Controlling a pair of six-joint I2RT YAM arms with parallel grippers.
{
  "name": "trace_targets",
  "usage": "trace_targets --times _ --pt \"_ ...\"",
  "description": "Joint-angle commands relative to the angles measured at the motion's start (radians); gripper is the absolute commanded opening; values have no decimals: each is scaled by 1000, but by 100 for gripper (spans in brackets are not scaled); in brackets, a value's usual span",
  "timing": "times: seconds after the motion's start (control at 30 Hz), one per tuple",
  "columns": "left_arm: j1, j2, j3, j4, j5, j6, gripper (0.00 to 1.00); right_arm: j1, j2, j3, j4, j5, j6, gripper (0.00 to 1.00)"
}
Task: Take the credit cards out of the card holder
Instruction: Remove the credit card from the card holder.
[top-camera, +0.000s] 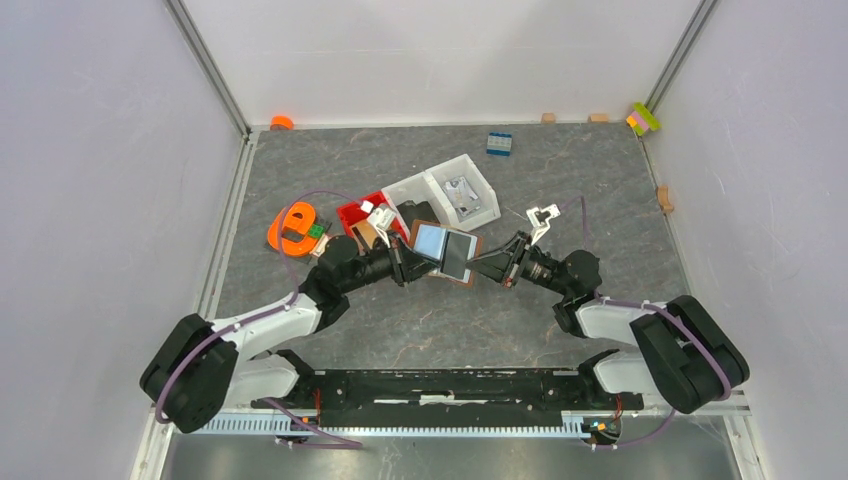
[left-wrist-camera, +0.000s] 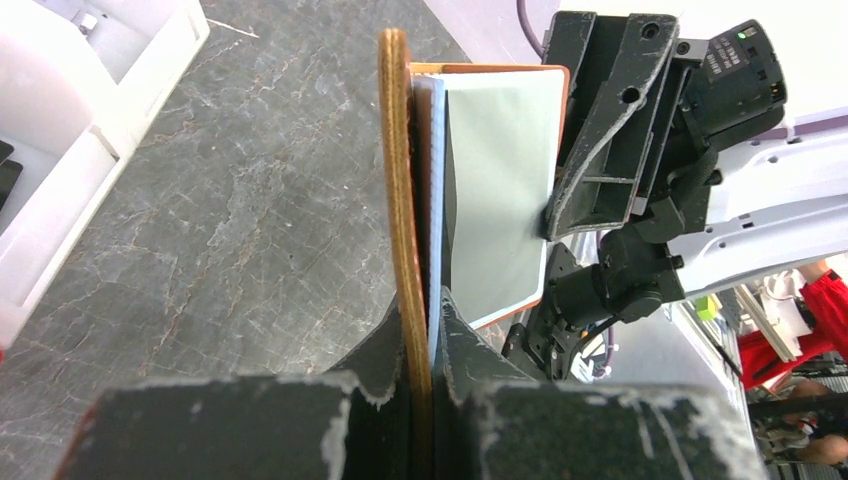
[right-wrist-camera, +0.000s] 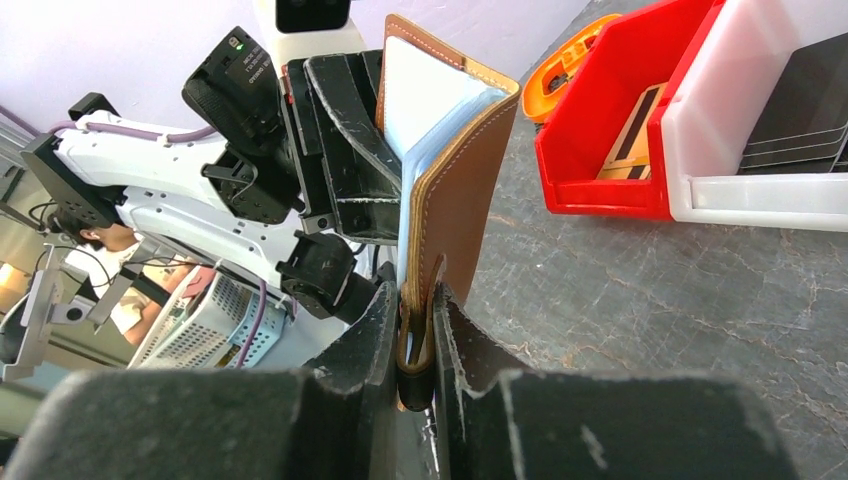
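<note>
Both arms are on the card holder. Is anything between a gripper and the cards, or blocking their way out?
Nothing visible stands between. The left gripper is shut on the card holder, with a pale blue card pinched inside its jaws. The right gripper is shut on the holder's opposite edge.

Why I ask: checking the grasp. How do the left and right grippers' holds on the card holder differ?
Left gripper pinches the card holder cover plus a pale blue card edge; right gripper pinches its brown strap end. Left gripper holds the holder's left side in top view, right gripper its right. Both are shut on it.
</note>
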Motion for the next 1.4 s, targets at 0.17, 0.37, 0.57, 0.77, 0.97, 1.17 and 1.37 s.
trace_targets --times 0.17,0.37,0.57,0.77,0.97,1.17,1.37 --pt "-20 -66 -3 149 127 -45 2 14 34 7 64 -21 21 29" --pt "-20 -61 5 111 100 -38 2 13 13 3 56 -11 12 21" --pt "-17 -93 -1 74 61 -23 2 14 13 2 79 -24 28 23" --pt "14 -136 -20 10 -29 -32 2 14 3 -6 76 -16 21 43" --pt "33 -147 -33 25 -15 -55 2 14 -1 -9 89 -18 21 32" --pt "35 -129 -30 61 21 -65 2 14 -6 -7 89 -19 22 20" --pt "35 -112 -30 94 55 -77 2 13 -13 -10 90 -19 21 30"
